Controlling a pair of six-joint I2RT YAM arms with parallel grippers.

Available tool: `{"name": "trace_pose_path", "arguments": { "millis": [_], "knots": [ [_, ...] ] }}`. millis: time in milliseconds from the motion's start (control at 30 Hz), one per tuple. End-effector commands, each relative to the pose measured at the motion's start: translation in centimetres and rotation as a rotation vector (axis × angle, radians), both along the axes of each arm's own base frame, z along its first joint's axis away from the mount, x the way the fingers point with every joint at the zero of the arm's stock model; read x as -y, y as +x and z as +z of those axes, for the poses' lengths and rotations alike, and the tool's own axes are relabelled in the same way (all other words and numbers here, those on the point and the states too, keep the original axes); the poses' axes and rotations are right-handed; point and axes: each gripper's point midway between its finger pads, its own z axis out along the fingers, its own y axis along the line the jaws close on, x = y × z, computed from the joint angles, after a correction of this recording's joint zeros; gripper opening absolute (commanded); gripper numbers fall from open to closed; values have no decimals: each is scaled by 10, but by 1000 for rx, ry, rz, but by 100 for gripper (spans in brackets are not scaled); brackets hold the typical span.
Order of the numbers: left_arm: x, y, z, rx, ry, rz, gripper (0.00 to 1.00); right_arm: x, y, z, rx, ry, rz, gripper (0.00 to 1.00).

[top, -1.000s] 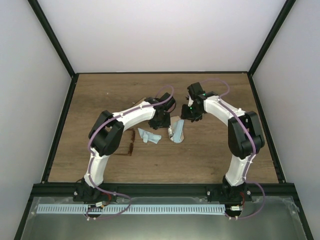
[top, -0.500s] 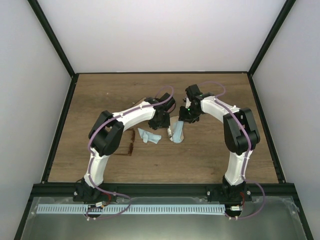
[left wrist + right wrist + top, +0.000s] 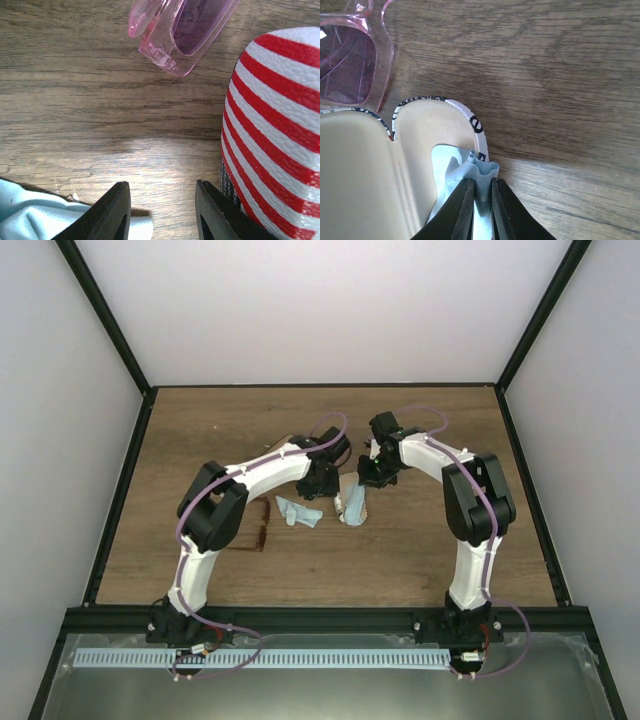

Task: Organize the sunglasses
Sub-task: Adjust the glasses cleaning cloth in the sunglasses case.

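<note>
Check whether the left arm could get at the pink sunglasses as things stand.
Probably yes. The left pincer is open and empty, only bare tabletop lies between it and the pink sunglasses, and the striped case sits off to the side.

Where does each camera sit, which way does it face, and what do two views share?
Top external: above and behind the robot, looking down at the table; left arm and right arm show.
Left wrist: on its arm, facing down at the striped case; open left hand shows.
Right wrist: on its arm, facing down; right hand pinches a blue cloth.
Both wrist views show pink sunglasses.
</note>
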Motion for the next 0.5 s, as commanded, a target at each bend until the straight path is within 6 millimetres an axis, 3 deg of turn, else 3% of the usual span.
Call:
{"name": "trace_pose_path", "arguments": {
  "millis": [0, 333, 467],
  "knots": [
    [0, -2, 7, 10, -3, 3, 38, -1, 8, 13, 45, 10, 6, 10],
    [2, -1, 5, 9, -6, -2, 38, -3, 10, 38, 94, 27, 9, 8],
    [3, -1, 5, 8, -9, -5, 38, -7, 7, 38, 88, 52, 25, 7]
  ]
}}
